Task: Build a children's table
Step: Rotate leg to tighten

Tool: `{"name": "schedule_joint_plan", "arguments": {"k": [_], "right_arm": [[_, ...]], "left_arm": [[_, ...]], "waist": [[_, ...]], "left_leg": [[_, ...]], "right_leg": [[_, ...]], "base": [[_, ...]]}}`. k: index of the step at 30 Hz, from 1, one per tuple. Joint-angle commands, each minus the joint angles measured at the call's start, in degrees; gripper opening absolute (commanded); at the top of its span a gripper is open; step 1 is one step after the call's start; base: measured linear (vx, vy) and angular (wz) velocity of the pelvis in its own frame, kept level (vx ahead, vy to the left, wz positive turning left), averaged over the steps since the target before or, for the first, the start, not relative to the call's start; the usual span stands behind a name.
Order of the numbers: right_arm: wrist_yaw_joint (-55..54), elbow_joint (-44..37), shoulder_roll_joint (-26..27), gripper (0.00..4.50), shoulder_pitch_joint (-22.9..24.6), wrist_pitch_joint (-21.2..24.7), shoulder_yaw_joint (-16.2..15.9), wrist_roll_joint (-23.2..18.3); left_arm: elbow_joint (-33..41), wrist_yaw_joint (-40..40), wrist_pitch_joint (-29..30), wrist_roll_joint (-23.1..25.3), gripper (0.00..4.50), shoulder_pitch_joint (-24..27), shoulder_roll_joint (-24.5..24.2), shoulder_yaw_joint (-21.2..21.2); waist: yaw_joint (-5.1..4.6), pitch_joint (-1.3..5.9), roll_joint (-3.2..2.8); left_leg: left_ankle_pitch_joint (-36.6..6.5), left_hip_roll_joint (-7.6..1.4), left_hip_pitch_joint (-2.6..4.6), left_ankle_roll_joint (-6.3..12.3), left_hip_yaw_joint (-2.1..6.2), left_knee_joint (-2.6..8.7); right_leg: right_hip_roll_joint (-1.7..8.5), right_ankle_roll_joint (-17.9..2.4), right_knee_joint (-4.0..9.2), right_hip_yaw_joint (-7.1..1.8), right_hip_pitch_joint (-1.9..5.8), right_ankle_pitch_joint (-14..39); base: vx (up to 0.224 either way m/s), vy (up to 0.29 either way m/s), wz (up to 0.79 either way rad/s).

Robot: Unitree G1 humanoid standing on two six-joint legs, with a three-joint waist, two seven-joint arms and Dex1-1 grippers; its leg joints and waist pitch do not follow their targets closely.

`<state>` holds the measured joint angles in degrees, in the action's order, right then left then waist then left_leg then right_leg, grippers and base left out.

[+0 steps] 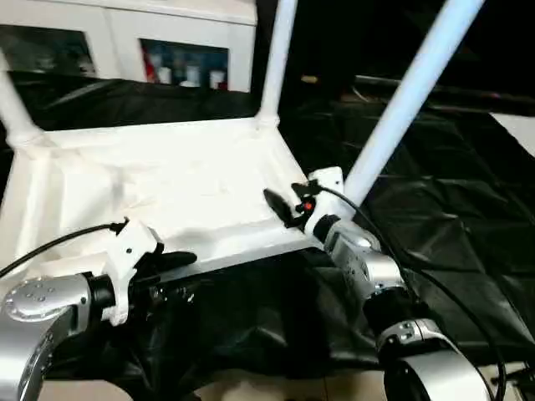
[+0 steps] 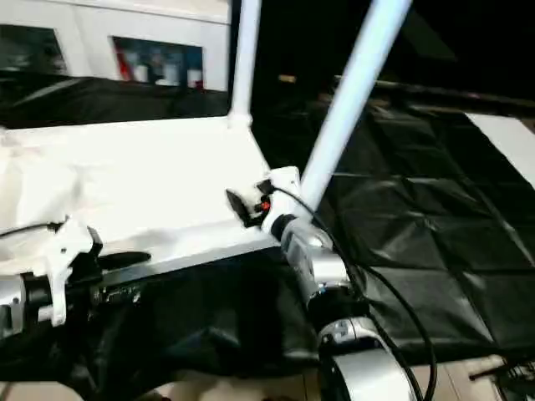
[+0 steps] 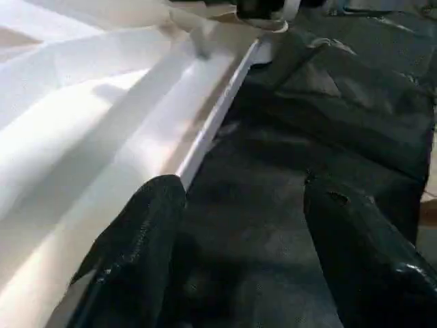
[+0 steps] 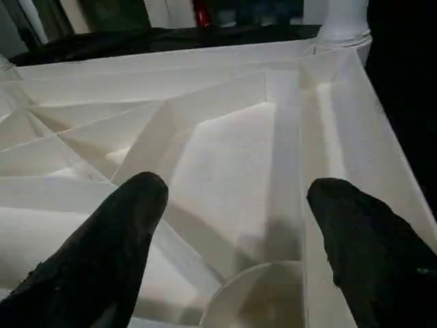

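— Where is the table top [image 1: 167,180] now?

— It lies upside down on the black sheet [image 1: 451,242], ribbed underside up. One tube leg [image 1: 280,58] stands in the far right corner socket, another leg [image 1: 410,96] leans at the near right corner, and a third leg [image 1: 12,104] is at the far left.

— And the grippers?

— The right gripper [image 4: 232,205] is wide open over the near right corner and holds nothing. The left gripper [image 3: 239,225] is open too, empty, at the near edge of the top, one finger [image 3: 136,239] just beside the rim. A white cabinet [image 1: 125,33] stands behind.
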<state>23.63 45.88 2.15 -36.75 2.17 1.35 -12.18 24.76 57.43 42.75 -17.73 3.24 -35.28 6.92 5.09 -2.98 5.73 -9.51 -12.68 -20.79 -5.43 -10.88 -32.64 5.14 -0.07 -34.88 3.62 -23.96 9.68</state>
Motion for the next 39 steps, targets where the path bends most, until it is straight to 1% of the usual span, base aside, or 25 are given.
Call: {"name": "schedule_joint_plan", "arguments": {"k": [1, 4, 5, 6, 7, 11, 12, 13, 15, 16, 17, 18, 22, 23, 24, 25, 28, 29, 32, 33, 34, 35, 37, 38, 39], "right_arm": [[-1.3, 1.7, -0.8, 3.8, -0.9, -1.2, 1.1, 1.0], [-1.8, 3.1, -0.9, 3.8, -1.4, -2.2, 1.4, 1.1], [-2.6, 4.2, -1.1, 3.8, -1.8, -3.1, 1.7, 1.2], [-2.9, 4.7, -1.1, 3.8, -2.0, -3.5, 1.8, 1.2], [-3.7, 5.5, -1.4, 3.8, -2.4, -4.1, 2.3, 1.2], [-5.6, 6.9, -2.4, 3.8, -3.2, -5.1, 3.8, 1.1], [-6.0, 7.5, -2.9, 3.8, -3.6, -5.4, 4.2, 1.1], [-6.1, 7.9, -3.2, 3.8, -3.8, -5.6, 4.5, 1.0], [-6.7, 8.9, -4.1, 3.8, -4.4, -6.3, 5.1, 0.8], [-7.3, 9.6, -4.8, 3.8, -4.7, -6.6, 5.5, 0.8], [-8.3, 10.8, -6.0, 3.8, -5.3, -7.2, 6.2, 0.7], [-8.8, 11.3, -6.5, 3.8, -5.6, -7.5, 6.4, 0.6], [-10.4, 13.0, -8.6, 3.8, -6.6, -8.4, 7.9, 0.3], [-10.9, 14.7, -10.5, 3.8, -7.4, -9.1, 8.9, 0.3], [-10.9, 14.7, -10.5, 3.8, -7.4, -9.1, 8.9, 0.3], [-11.2, 15.8, -12.2, 3.8, -7.9, -9.5, 9.4, 0.3], [-11.3, 16.9, -13.9, 3.8, -8.4, -10.0, 9.5, 0.5], [-11.3, 17.3, -14.6, 3.8, -8.5, -10.2, 9.5, 0.7], [-11.4, 18.4, -16.4, 3.8, -8.7, -10.5, 9.8, 1.1], [-11.5, 19.1, -17.1, 3.8, -8.8, -10.8, 10.0, 1.3], [-11.6, 19.6, -17.7, 3.8, -8.8, -11.0, 10.2, 1.4], [-11.6, 20.2, -18.3, 3.8, -8.9, -11.2, 10.5, 1.5], [-11.5, 21.0, -19.1, 3.8, -8.9, -11.6, 10.7, 1.4], [-11.5, 21.0, -19.1, 3.8, -8.9, -11.6, 10.7, 1.4], [-11.2, 20.8, -19.0, 3.8, -8.7, -11.8, 10.7, 1.3]], "left_arm": [[2.6, 1.3, 2.4, -1.5, 3.7, 1.5, -2.0, -0.8], [2.3, 0.7, 2.3, -0.1, 3.93, 2.5, -4.0, -2.1], [0.2, -0.6, 0.8, 2.8, 4.01, 2.7, -5.4, -3.5], [-0.5, -1.0, 0.4, 3.5, 4.14, 2.6, -5.6, -3.9], [-2.0, -2.2, -0.2, 5.2, 4.14, 2.3, -5.9, -4.5], [-3.6, -5.1, -2.7, 7.4, 4.44, 1.2, -6.1, -4.5], [-4.0, -6.0, -3.2, 7.5, 4.48, 0.6, -5.9, -4.3], [-4.3, -6.6, -3.4, 7.5, 4.48, 0.2, -5.9, -4.2], [-4.7, -7.0, -3.5, 7.5, 4.48, -0.4, -5.9, -4.3], [-4.8, -7.1, -3.6, 7.5, 4.48, -0.6, -5.9, -4.5], [-5.1, -7.2, -3.9, 7.7, 4.48, -0.9, -5.7, -4.8], [-5.3, -7.2, -4.2, 7.9, 4.48, -1.0, -5.6, -5.0], [-6.2, -8.1, -5.8, 8.5, 4.48, -1.4, -5.2, -5.5], [-6.8, -9.1, -7.1, 8.4, 4.48, -1.8, -4.9, -5.6], [-6.8, -9.1, -7.1, 8.4, 4.48, -1.8, -4.9, -5.6], [-7.3, -9.8, -7.9, 8.3, 4.48, -2.1, -4.7, -5.5], [-7.7, -10.1, -8.4, 8.2, 4.48, -2.2, -4.5, -5.2], [-7.9, -10.3, -8.6, 8.3, 4.48, -2.1, -4.5, -4.9], [-8.6, -10.5, -10.0, 8.3, 4.48, -1.4, -4.5, -3.8], [-9.0, -10.9, -11.1, 8.2, 4.48, -0.8, -4.2, -3.0], [-9.3, -11.2, -12.3, 8.1, 4.48, 0.0, -4.0, -2.2], [-9.4, -11.3, -13.6, 7.8, 4.48, 1.1, -3.9, -1.3], [-9.0, -11.4, -15.8, 5.7, 4.48, 4.7, -3.1, 2.0], [-8.9, -11.3, -16.1, 5.2, 4.48, 5.4, -2.9, 2.7], [-8.5, -10.4, -17.0, 4.0, 4.48, 7.1, -2.8, 4.2]], "waist": [[-0.37, 2.93, -2.13], [-0.38, 2.9, -2.12], [-0.28, 2.83, -2.11], [-0.3, 2.8, -2.33], [-0.29, 2.82, -2.33], [-0.16, 3.11, -2.47], [-0.07, 3.11, -2.63], [-0.02, 3.21, -2.58], [0.05, 3.2, -2.66], [0.08, 3.22, -2.62], [0.28, 3.15, -2.84], [0.31, 3.19, -2.71], [0.7, 3.23, -2.8], [0.7, 3.28, -2.81], [0.75, 3.27, -2.71], [0.8, 3.28, -2.94], [0.76, 3.31, -2.7], [0.78, 3.4, -2.63], [0.76, 3.5, -2.73], [0.8, 3.52, -3.19], [0.73, 3.51, -3.04], [0.64, 3.45, -2.96], [0.46, 3.44, -3.31], [0.26, 3.41, -3.17], [0.32, 3.38, -3.51]], "left_leg": [[-20.8, -0.38, 1.01, -3.4, 0.27, 4.34], [-22.0, -0.36, 1.15, -3.3, 0.31, 4.29], [-23.2, -0.39, 1.32, -3.27, 0.4, 4.27], [-23.7, -0.39, 1.37, -3.36, 0.43, 4.3], [-23.6, -0.35, 1.42, -3.51, 0.46, 4.25], [-21.8, -0.35, 1.3, -3.72, 0.59, 4.24], [-21.5, -0.39, 1.36, -3.76, 0.59, 4.26], [-21.2, -0.33, 1.37, -3.77, 0.53, 4.14], [-20.8, -0.27, 1.22, -3.76, 0.48, 4.08], [-20.8, -0.27, 1.21, -3.78, 0.49, 4.01], [-21.1, -0.26, 1.2, -3.93, 0.5, 3.98], [-21.2, -0.26, 1.22, -3.95, 0.47, 3.94], [-21.3, -0.2, 1.22, -4.12, 0.49, 3.79], [-21.7, -0.16, 1.12, -4.07, 0.54, 3.75], [-21.9, -0.12, 1.18, -4.01, 0.47, 3.67], [-21.9, -0.1, 1.13, -4.0, 0.54, 3.65], [-22.0, -0.06, 0.98, -3.79, 0.55, 3.53], [-21.0, 0.01, 0.82, -3.4, 0.51, 3.43], [-19.7, 0.03, 0.7, -3.16, 0.47, 3.3], [-19.5, 0.06, 0.64, -3.11, 0.52, 3.28], [-19.8, 0.03, 0.65, -3.0, 0.49, 3.23], [-20.1, 0.05, 0.63, -2.82, 0.45, 3.19], [-20.8, 0.0, 0.62, -2.71, 0.5, 3.15], [-20.9, -0.02, 0.55, -2.58, 0.45, 3.14], [-21.6, -0.06, 0.75, -2.41, 0.52, 3.15]], "right_leg": [[1.63, -7.3, 3.79, -2.29, 1.9, 16.7], [1.61, -7.0, 3.95, -2.29, 1.69, 18.5], [1.61, -6.2, 4.3, -2.27, 1.48, 20.5], [1.67, -6.1, 4.29, -2.3, 1.41, 21.0], [1.65, -6.0, 4.41, -2.3, 1.39, 21.4], [1.56, -6.8, 3.88, -2.26, 1.66, 17.8], [1.5, -7.4, 3.72, -2.23, 1.66, 16.3], [1.39, -7.9, 3.52, -2.19, 1.69, 15.0], [1.42, -8.2, 3.4, -2.17, 1.75, 14.2], [1.44, -8.2, 3.37, -2.17, 1.81, 14.3], [1.49, -8.0, 3.39, -2.15, 1.83, 14.8], [1.52, -8.0, 3.45, -2.12, 1.84, 15.2], [1.52, -7.7, 3.45, -2.08, 1.84, 15.4], [1.54, -7.7, 3.44, -2.03, 1.94, 15.7], [1.49, -7.7, 3.52, -2.02, 1.89, 15.9], [1.54, -7.8, 3.47, -2.02, 1.94, 15.8], [1.48, -7.7, 3.46, -1.91, 2.06, 16.0], [1.49, -7.8, 3.41, -1.91, 2.18, 15.6], [1.43, -8.3, 3.27, -1.89, 2.27, 14.2], [1.46, -8.5, 3.19, -1.88, 2.31, 13.8], [1.41, -8.6, 3.31, -1.84, 2.33, 13.9], [1.37, -8.7, 3.38, -1.82, 2.3, 14.3], [1.39, -8.9, 3.45, -1.79, 2.27, 14.8], [1.35, -8.9, 3.45, -1.8, 2.27, 14.7], [1.24, -9.1, 3.49, -1.73, 2.08, 15.0]], "base": [[0.0, 0.0, 0.0], [0.0, 0.0, 0.0], [0.0, 0.0, 0.0], [0.0, 0.0, 0.0], [0.0, 0.0, 0.0], [0.0, 0.0, 0.0], [0.0, 0.0, 0.0], [0.0, 0.0, 0.0], [0.0, 0.0, 0.0], [0.0, 0.0, 0.0], [0.0, 0.0, 0.0], [0.0, 0.0, 0.0], [0.0, 0.0, 0.0], [0.0, 0.0, 0.0], [0.0, 0.0, 0.0], [0.0, 0.0, 0.0], [0.0, 0.0, 0.0], [0.0, 0.0, 0.0], [0.0, 0.0, 0.0], [0.0, 0.0, 0.0], [0.0, 0.0, 0.0], [0.0, 0.0, 0.0], [0.0, 0.0, 0.0], [0.0, 0.0, 0.0], [0.0, 0.0, 0.0]]}}
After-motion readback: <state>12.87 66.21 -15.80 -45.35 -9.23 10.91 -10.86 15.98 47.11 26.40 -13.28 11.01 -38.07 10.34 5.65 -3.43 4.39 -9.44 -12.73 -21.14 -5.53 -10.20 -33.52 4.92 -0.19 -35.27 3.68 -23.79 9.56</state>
